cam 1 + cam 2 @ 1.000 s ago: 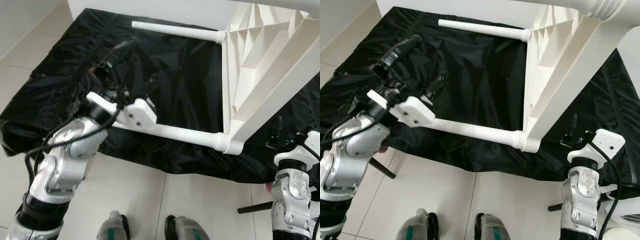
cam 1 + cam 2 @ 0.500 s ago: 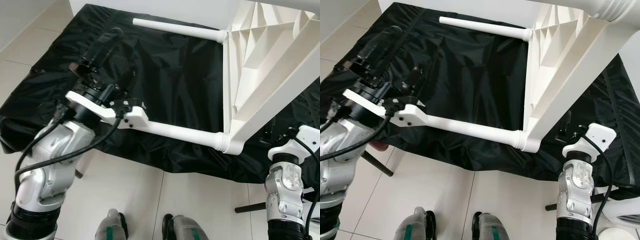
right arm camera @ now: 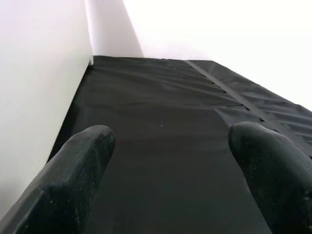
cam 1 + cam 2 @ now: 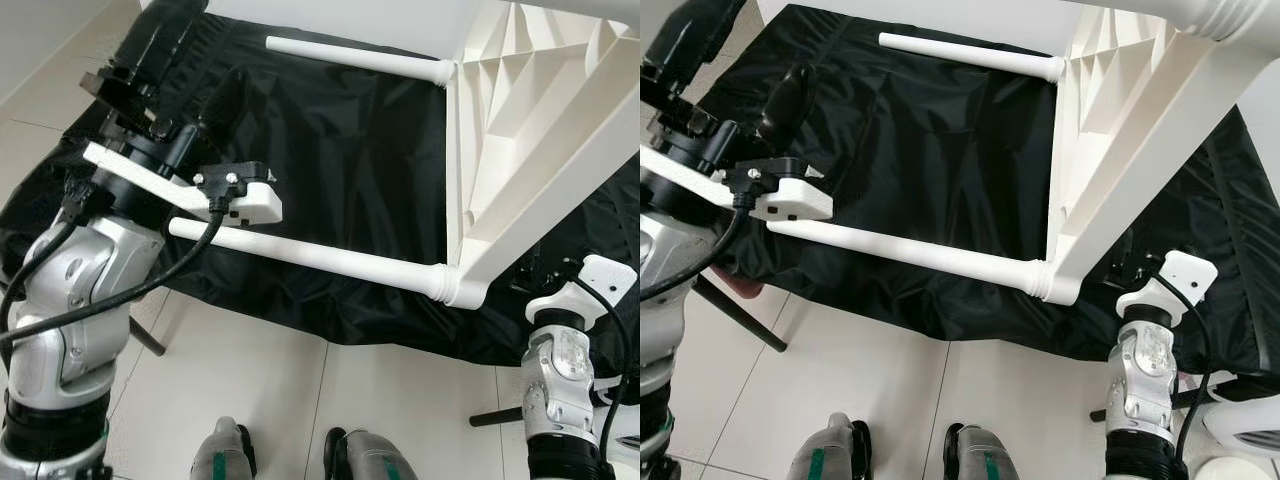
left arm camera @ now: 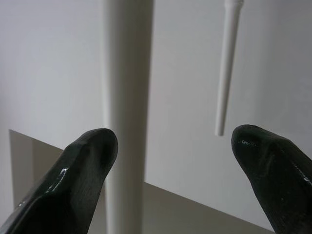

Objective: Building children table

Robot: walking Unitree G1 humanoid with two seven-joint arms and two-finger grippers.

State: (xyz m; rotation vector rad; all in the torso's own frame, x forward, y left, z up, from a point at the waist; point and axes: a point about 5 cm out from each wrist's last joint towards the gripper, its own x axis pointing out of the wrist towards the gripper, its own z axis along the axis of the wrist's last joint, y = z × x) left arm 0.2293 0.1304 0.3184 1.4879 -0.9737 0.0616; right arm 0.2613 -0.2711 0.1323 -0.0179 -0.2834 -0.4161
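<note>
The white children's table (image 4: 520,110) lies on its side on a black sheet (image 4: 350,150), ribbed underside facing me. Two white legs point left: the near leg (image 4: 330,258) and the far leg (image 4: 350,58). My left gripper (image 4: 190,65) is raised above the near leg's free end, open and empty. In the left wrist view its fingertips (image 5: 87,161) stand apart, with a table leg (image 5: 126,97) beyond them. Low beside the table's near corner, my right gripper (image 3: 175,161) is open over the sheet, holding nothing.
Pale floor tiles (image 4: 330,400) run along the sheet's front edge, where my feet (image 4: 230,455) stand. Dark legs of the work table under the sheet stand on the floor at the left (image 4: 148,338) and the right (image 4: 500,415). A white wall (image 4: 330,15) closes the back.
My left arm has lifted up and to the left, away from the near leg's end, which now shows free. The right arm has shifted slightly by the table's corner.
</note>
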